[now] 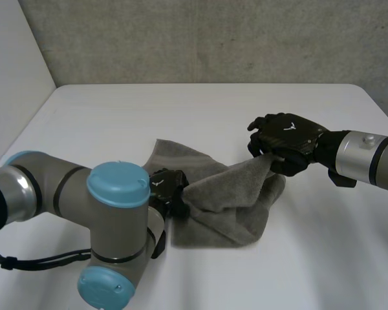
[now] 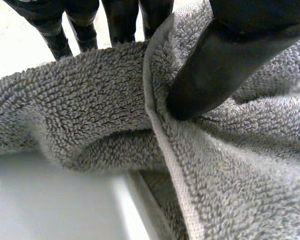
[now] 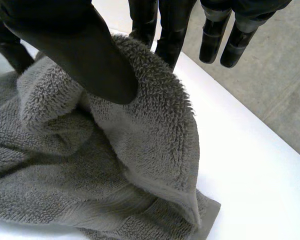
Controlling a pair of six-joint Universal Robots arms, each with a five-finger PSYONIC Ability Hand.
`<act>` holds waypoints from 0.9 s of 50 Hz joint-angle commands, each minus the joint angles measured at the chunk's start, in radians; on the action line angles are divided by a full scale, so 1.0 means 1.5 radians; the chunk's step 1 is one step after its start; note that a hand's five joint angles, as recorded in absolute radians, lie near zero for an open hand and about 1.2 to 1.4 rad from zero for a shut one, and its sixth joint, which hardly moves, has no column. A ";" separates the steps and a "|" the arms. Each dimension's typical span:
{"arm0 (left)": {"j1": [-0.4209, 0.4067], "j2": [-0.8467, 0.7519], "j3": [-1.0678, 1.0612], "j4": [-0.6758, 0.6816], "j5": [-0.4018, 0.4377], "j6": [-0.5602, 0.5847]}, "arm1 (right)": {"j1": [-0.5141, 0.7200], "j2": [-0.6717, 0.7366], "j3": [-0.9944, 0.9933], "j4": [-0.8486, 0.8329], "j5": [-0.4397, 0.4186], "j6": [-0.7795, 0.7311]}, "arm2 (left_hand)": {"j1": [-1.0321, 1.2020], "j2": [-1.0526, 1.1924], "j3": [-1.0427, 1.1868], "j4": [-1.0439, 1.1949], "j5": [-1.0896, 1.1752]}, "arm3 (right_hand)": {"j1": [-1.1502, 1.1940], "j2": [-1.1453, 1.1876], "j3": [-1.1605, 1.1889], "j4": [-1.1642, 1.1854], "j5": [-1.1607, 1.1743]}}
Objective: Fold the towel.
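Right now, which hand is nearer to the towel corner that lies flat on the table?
Left. The left hand pinches the towel just beside that corner; the right hand holds the lifted far end.

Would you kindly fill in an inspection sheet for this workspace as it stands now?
Surface: white table, no stains seen.
Job's things: towel, grey, crumpled and partly lifted, not yet folded flat.
Clutter: nothing seen.
Hands: left hand pinches a hemmed edge at the towel's left side between thumb and fingers; right hand pinches the towel's right end and holds it raised off the table.
Cables: a black cable along the left arm.
Surroundings: grey wall behind the table.
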 commanded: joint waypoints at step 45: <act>0.075 0.066 -0.125 -0.001 0.277 0.595 | 0.023 -0.065 0.288 -0.430 0.076 0.000 | -0.431 -0.454 -0.029 -0.035 -0.471 | 0.018 0.036 -0.004 -0.004 0.010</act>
